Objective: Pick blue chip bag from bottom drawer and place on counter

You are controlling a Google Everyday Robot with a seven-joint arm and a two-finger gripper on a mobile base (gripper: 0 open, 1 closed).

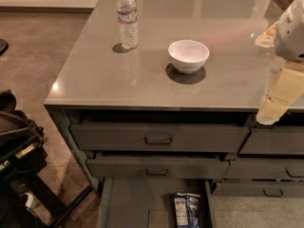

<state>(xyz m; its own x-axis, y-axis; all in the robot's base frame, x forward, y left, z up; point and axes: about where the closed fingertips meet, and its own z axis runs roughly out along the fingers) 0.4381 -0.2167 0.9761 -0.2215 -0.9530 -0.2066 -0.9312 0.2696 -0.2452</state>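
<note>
Grey worktop (95,80) with a water bottle (128,18) and white bowl (188,56); below, the pulled-out bottom drawer (128,203) holds the blue chip bag (186,210), long axis front-to-back, down-left of the gripper (274,106) at the worktop's right edge, which is open and empty

Counter (95,75) holds bottle (128,19), bowl (188,56); tool (268,115) at front edge.
</note>
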